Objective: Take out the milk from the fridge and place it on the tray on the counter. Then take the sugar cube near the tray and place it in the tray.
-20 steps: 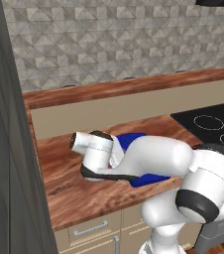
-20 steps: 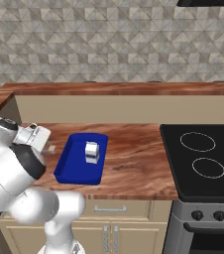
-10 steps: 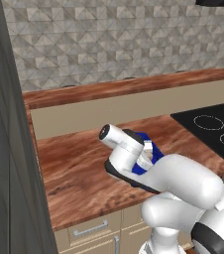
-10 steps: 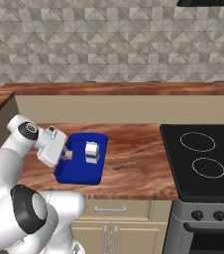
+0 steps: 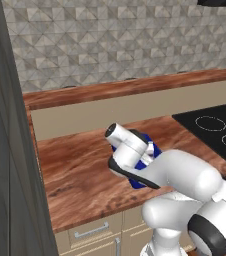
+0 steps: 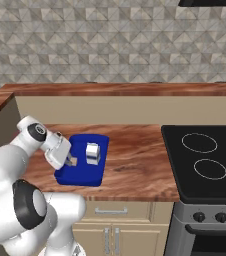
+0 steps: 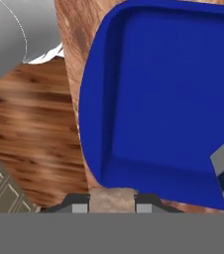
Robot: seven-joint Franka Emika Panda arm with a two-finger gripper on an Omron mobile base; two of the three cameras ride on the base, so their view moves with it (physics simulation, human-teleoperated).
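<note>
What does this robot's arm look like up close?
The arm is glossy white, built of rounded tube-like segments joined by dark grey rings. Its round end caps are white with dark rims. It ends in a boxy white hand with a small gripper of two dark-tipped fingers.

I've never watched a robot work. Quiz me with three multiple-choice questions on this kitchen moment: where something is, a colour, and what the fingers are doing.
1. Where is the milk?
A. in the tray
B. on the stovetop
C. on the floor

2. What colour is the tray?
A. red
B. blue
C. green

3. What do the fingers hold?
A. nothing
B. the milk
C. the sugar cube

Answers: 1 A, the carton stands inside the rim; 2 B, deep blue in all views; 3 C, a pale beige cube sits clamped between the tips at the tray's edge.
</note>
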